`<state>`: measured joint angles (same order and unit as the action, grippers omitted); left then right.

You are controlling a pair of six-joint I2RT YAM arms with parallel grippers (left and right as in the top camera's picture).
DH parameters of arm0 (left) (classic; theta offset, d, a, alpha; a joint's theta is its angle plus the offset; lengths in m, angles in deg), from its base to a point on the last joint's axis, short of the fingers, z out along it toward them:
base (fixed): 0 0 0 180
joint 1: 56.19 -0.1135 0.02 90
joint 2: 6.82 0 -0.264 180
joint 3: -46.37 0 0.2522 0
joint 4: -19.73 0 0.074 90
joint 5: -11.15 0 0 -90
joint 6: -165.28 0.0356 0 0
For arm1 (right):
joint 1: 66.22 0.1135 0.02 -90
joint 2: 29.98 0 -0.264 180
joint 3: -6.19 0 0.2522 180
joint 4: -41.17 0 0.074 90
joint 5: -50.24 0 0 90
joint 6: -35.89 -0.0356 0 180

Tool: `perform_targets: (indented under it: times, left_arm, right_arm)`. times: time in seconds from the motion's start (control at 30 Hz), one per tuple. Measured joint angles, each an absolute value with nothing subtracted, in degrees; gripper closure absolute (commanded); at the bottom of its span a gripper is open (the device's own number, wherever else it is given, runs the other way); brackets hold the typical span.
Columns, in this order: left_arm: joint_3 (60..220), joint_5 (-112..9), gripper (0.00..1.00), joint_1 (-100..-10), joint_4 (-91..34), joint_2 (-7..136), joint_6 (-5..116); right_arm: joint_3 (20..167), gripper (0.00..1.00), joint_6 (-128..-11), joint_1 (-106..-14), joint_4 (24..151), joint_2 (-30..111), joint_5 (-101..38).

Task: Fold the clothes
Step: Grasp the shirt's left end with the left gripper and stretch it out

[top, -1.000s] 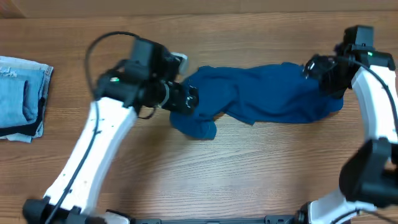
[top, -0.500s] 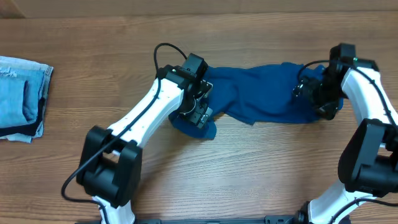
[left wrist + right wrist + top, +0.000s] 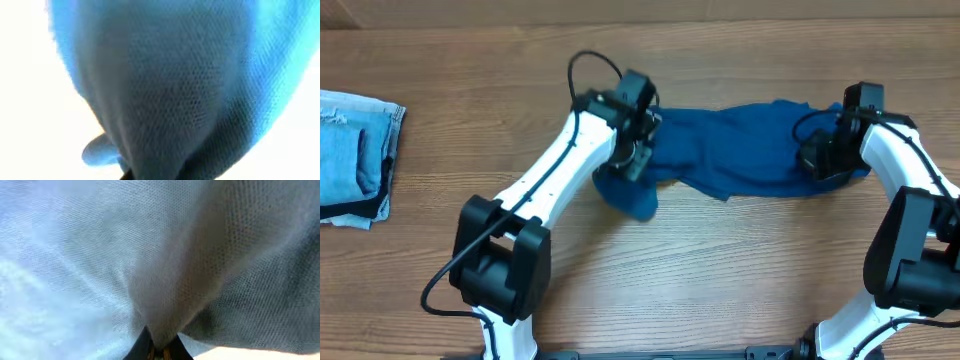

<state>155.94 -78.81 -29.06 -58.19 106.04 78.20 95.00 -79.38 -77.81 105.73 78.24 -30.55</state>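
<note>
Now the shirt (image 3: 740,150) lies crumpled in a long band across the far middle of the counter (image 3: 740,290). The left tool (image 3: 638,155) is clamped on its left end, beside a fold that droops toward the near side. The right tool (image 3: 817,158) is clamped on its right end. Both wrist views are filled with fabric, and the right one shows it gathered between the fingertips (image 3: 149,351). A denim stack (image 3: 355,155) sits well apart at the counter's left edge.

deep teal-blue shirt (image 3: 740,150), pale blue denim stack (image 3: 350,150)
</note>
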Motion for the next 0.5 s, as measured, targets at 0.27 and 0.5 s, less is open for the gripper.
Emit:
perform_targets:
  times: [0.27,0.5]
  left_arm:
    - [191.06,-84.76,0.96,-33.34,-80.28,106.44,76.28]
    - [205.14,-87.78,0.96,-34.85,-90.78,105.19,73.35]
  right_arm:
    - [103.09,0.96,-77.35,-77.79,111.55,56.65,-31.18]
    - [103.22,0.96,-76.98,-77.79,114.72,45.13,-36.19]
